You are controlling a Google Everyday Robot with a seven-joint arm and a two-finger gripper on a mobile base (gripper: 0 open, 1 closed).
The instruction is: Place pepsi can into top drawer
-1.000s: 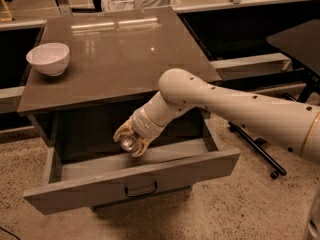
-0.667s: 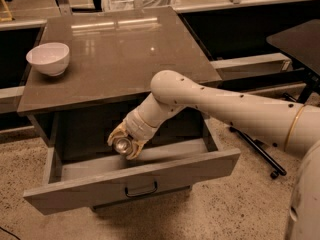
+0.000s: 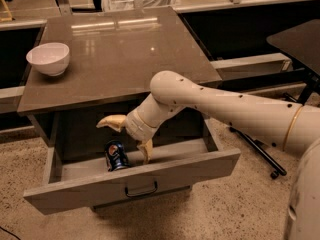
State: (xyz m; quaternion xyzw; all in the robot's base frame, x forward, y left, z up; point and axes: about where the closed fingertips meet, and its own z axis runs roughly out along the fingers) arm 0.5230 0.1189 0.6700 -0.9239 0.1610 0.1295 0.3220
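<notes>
Pepsi can: inside the top drawer, left of centre in the frame, lying on its side on the drawer floor just behind the front panel, logo toward the camera; free of the claw, where a moment earlier held between the fingers and carried above the drawer floor. Gripper: within the drawer opening, just above and to the right of the can; fingers now spread wide, one pointing left under the cabinet top, the other pointing down just beside the can's right side, nothing pinched between them; previously closed on the can. Arm: cream-coloured, reaching in from the right edge of the frame, elbow over the front right corner of the cabinet, set slightly further left than before. Top drawer: pulled fully out, dark bar handle at the centre of the front panel, position unchanged. Cabinet top: grey-brown, glossy. White bowl: upper left of the frame, near the left edge of the top, unmoved. Floor: speckled.
</notes>
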